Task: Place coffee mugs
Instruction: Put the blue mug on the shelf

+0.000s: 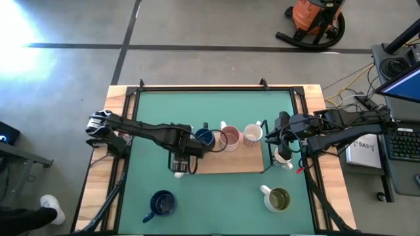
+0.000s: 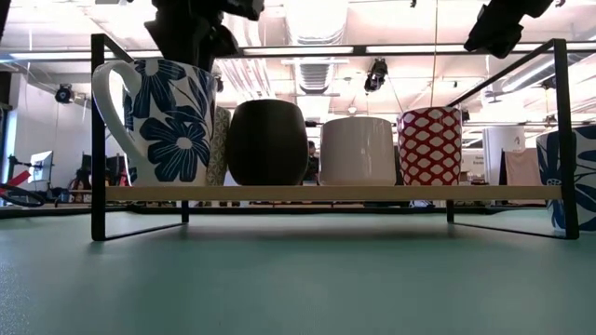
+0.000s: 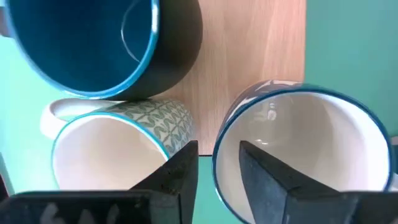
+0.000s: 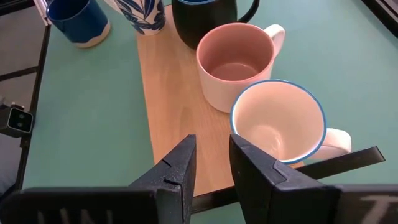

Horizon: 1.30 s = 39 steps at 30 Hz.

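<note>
Several coffee mugs stand in a row on a raised wooden board: a blue-flowered mug, a green-patterned mug, a dark mug with a teal inside, a pink mug and a white blue-rimmed mug. My left gripper points down over the flowered mug and is open; one finger stands inside its rim and one outside, with a gap showing on both sides of the wall. My right gripper hangs slanting above the board's right end, open a little, with nothing between its fingers.
A blue mug and a white mug with an olive-green inside stand on the green table near its front edge. A black metal frame carries the board. The green-patterned mug stands close beside my left gripper's outer finger.
</note>
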### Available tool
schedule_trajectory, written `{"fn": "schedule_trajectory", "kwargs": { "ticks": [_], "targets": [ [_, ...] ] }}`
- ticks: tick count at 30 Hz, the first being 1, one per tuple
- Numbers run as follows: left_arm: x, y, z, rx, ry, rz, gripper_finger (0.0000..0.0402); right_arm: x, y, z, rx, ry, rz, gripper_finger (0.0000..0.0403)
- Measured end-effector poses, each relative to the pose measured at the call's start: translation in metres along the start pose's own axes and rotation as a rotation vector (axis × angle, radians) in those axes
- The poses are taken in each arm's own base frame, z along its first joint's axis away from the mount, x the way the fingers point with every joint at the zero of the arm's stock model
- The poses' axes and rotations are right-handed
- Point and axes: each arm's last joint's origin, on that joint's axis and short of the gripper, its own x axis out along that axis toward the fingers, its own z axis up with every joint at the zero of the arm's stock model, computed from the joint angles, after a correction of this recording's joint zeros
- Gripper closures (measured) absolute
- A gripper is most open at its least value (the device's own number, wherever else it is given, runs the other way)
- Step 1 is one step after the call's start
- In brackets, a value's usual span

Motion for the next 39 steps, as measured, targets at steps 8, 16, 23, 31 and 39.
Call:
{"fn": "schedule_trajectory", "kwargs": {
  "ticks": [8,16,23,31,39],
  "targets": [
    [-0.018,-0.003,0.002,-0.005,-0.048,-0.009,0.0292,0.0,0.0,0.0,-0.001,0.0,0.0,0.0328],
    [-0.035,-0.012,0.007,0.009,-0.121,-0.025,0.0292,0.0,0.0,0.0,0.0,0.0,0.0,0.0325],
    [-0.038,-0.025,0.012,0.066,-0.188,-0.039,0.0292,0.0,0.0,0.0,0.0,0.0,0.0,0.0317],
    [-0.034,-0.03,0.021,0.083,-0.24,-0.045,0.0292,0.0,0.0,0.0,0.0,0.0,0.0,0.0325],
    [-0.026,-0.04,0.032,0.068,-0.279,-0.078,0.0292,0.0,0.0,0.0,0.0,0.0,0.0,0.0328]
  ]
}}
